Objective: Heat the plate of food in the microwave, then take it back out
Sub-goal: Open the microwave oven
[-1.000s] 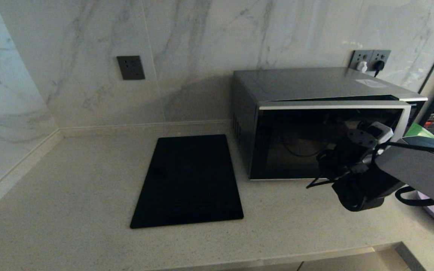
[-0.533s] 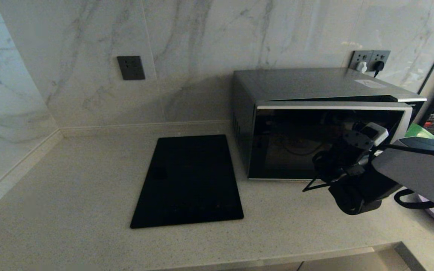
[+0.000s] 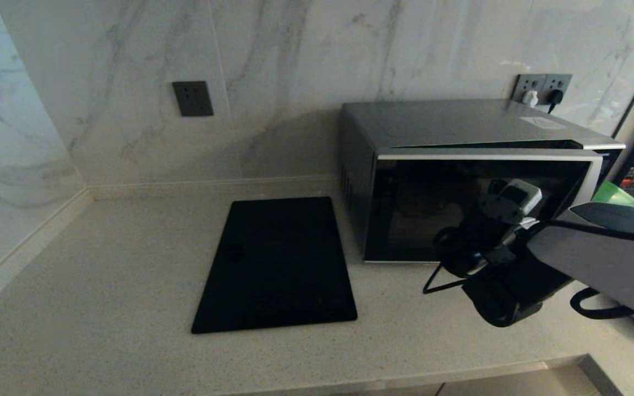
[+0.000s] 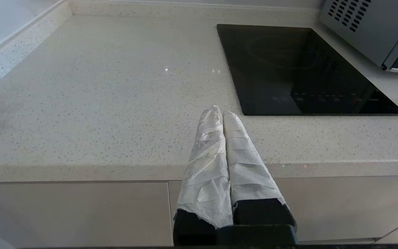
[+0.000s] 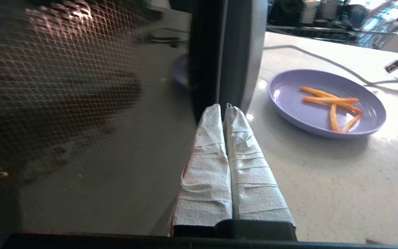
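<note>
One risk: your clenched right gripper (image 5: 225, 107) at the microwave (image 3: 460, 165) door edge could slip, shoving the plate of food (image 5: 327, 102).

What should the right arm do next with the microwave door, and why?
Probably keep swinging the door wider. The right gripper, shut, sits at the door's free edge, and the microwave door stands only slightly ajar. The plate of food rests on the counter beside it, not yet inside. The left gripper is parked, shut, at the counter's front edge.

Microwave door (image 3: 476, 203) ajar, blocking cavity.
</note>
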You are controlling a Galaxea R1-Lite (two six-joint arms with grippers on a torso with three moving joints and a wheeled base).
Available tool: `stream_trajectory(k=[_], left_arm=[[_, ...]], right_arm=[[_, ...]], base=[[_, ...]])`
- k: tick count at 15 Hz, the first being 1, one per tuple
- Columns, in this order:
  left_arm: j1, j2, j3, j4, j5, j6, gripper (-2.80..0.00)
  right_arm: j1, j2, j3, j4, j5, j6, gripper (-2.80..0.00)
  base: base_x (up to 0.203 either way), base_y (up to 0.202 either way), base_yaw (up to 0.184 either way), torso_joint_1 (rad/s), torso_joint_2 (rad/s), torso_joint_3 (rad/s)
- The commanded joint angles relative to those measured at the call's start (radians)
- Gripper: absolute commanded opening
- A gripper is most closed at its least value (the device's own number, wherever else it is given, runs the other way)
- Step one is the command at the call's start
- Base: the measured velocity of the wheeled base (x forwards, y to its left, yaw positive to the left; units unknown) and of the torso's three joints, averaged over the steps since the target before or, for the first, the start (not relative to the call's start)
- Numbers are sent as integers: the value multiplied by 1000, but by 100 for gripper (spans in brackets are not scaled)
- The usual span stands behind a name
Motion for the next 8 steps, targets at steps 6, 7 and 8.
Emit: stream_trajectory(k=[6, 7, 8], left_arm=[[0, 2, 0, -1, 1, 0, -280], [0, 2, 0, -1, 1, 0, -280], [0, 2, 0, -1, 1, 0, -280]], right_arm=[[45, -473, 81, -6, 164, -257, -280], [46, -541, 72, 10, 198, -330, -280], [50, -613, 56, 54, 224, -400, -280]], base=[[0, 0, 0, 0, 0, 0], [0, 0, 0, 0, 0, 0], [0, 0, 0, 0, 0, 0]])
